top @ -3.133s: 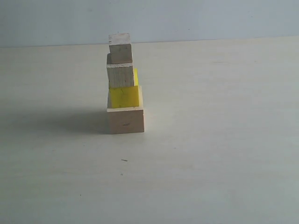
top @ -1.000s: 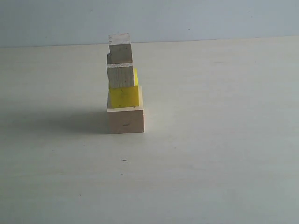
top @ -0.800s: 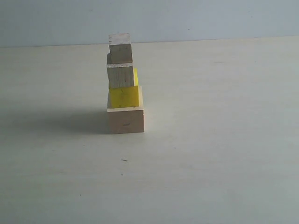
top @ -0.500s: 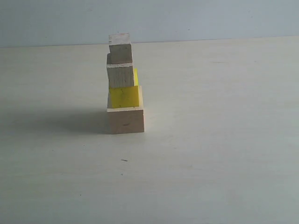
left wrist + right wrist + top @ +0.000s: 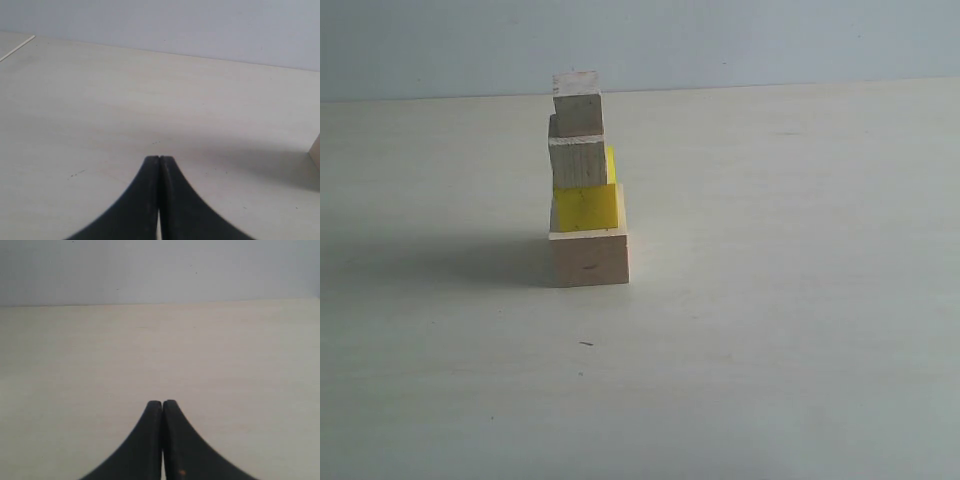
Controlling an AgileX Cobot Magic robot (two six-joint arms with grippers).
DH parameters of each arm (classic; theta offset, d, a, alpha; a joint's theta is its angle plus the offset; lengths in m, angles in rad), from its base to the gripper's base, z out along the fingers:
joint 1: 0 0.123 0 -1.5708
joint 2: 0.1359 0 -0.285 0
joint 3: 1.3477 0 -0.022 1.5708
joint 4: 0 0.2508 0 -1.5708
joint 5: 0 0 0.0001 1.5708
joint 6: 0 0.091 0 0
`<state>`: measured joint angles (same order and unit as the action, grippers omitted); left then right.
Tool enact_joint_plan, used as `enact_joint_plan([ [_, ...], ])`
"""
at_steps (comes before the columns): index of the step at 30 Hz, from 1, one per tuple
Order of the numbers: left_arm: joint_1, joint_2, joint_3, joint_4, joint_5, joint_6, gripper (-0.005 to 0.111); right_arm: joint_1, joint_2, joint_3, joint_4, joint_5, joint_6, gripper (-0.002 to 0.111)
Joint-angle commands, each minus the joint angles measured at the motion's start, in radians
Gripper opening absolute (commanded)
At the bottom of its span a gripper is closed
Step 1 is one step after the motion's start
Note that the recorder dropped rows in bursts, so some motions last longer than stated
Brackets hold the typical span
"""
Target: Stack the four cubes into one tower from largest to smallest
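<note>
The medium wood cube point(image 5: 578, 162) hides much of the yellow cube point(image 5: 586, 208) in the tower point(image 5: 589, 258). Its yellow front shows below, and a yellow sliver shows beside the wood cube. The left wrist view's edge cuts off a pale wooden corner point(image 5: 316, 150), and which cube it belongs to cannot be told. On the bench point(image 5: 800, 300) in front of the tower, a dark speck point(image 5: 586, 343) is too small to identify.

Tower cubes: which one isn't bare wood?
The yellow cube, second from the bottom, between the large wood cube and the medium wood cube. The other three are pale wood.
</note>
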<state>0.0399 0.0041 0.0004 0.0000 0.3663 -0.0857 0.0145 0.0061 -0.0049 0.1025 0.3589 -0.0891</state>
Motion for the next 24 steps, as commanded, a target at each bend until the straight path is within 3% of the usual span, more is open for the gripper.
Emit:
enact_joint_plan([
  [1, -0.004, -0.004, 0.0, -0.014, -0.011, 0.005, 0.0, -0.006, -0.006, 0.005, -0.006, -0.02, 0.004, 0.0],
  [24, -0.004, -0.004, 0.0, -0.014, -0.011, 0.005, 0.0, -0.006, -0.006, 0.005, -0.002, -0.02, 0.007, 0.0],
])
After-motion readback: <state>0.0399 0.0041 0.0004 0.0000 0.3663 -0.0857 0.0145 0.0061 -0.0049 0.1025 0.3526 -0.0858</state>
